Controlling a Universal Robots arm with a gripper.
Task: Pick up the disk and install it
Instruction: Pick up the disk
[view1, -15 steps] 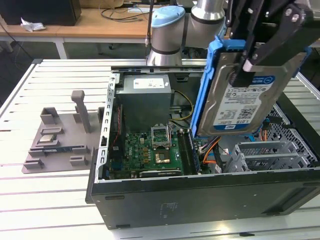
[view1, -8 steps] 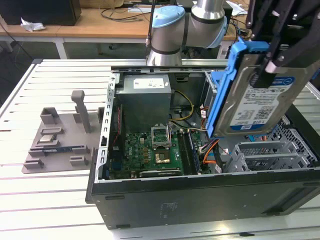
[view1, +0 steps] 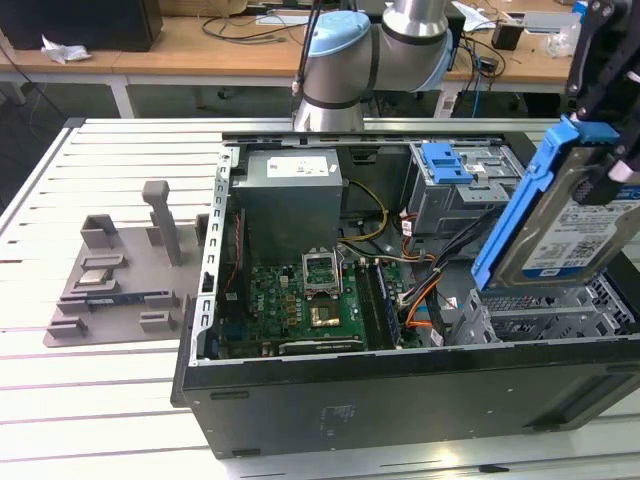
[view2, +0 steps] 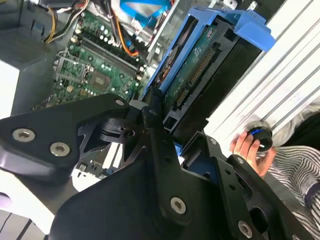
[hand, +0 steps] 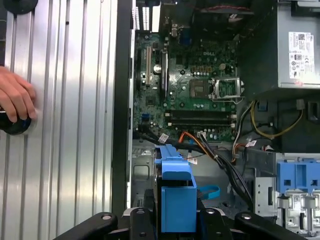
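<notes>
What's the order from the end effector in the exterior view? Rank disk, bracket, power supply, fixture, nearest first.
1. Disk, held in the end effector.
2. Bracket, atop the drive bay.
3. Power supply, mid-view.
4. Fixture, far at the exterior view's left.

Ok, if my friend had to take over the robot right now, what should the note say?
Gripper: fingers shut on the disk.
Disk: held tilted in the air above the open computer case, at the exterior view's right.
Done: disk picked up.
Left: it sits in no bay yet.
Note: a person's hand rests on a knob on the table beside the case.
</notes>
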